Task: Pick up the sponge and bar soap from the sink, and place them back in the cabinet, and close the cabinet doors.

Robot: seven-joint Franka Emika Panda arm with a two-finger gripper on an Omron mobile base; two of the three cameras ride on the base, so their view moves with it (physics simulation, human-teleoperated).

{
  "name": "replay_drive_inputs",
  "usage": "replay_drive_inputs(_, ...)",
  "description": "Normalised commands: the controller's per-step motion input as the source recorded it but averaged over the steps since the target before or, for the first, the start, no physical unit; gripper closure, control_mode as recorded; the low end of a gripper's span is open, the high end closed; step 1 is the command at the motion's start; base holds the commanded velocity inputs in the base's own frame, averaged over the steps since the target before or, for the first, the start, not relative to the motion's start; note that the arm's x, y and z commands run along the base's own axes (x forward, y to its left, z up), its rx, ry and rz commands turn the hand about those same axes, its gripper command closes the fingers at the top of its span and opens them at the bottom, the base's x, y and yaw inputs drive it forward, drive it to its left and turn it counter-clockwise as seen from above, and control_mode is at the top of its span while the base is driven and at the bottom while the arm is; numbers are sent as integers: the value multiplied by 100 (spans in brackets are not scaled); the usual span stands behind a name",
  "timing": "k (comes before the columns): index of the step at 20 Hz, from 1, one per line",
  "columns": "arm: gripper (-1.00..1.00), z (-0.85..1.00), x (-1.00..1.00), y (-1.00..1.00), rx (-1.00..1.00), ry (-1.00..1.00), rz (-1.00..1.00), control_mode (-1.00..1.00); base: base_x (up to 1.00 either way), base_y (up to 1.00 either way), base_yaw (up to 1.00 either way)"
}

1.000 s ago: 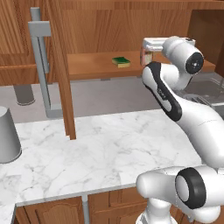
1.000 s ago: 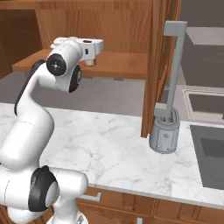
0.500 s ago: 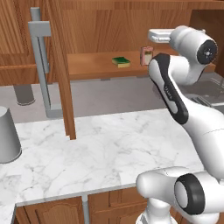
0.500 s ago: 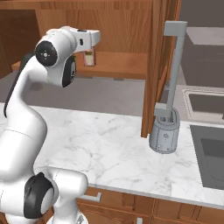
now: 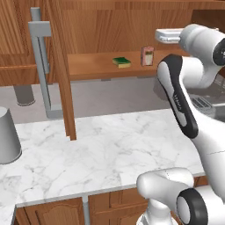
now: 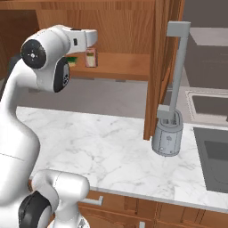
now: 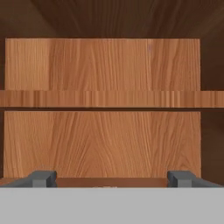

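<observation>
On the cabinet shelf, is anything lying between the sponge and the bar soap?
No. In the left base view the sponge lies flat and the bar soap stands upright to its right; only bare wooden shelf shows between them.

Cabinet shelf [image 5: 88,66] carries sponge [image 5: 121,62] lying flat and bar soap [image 5: 147,56], apparently upright on end, near each other. Marble counter [image 5: 101,154] carries grey canister [image 5: 8,136].
</observation>
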Motion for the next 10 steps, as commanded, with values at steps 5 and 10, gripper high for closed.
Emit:
replay_drive_inputs(5, -100, 0, -55, 0, -1, 0, 0, -100, 0, 0, 0)
replay_drive_inputs(10, -100, 0, -52, 0, -1, 0, 0, -100, 0, 0, 0)
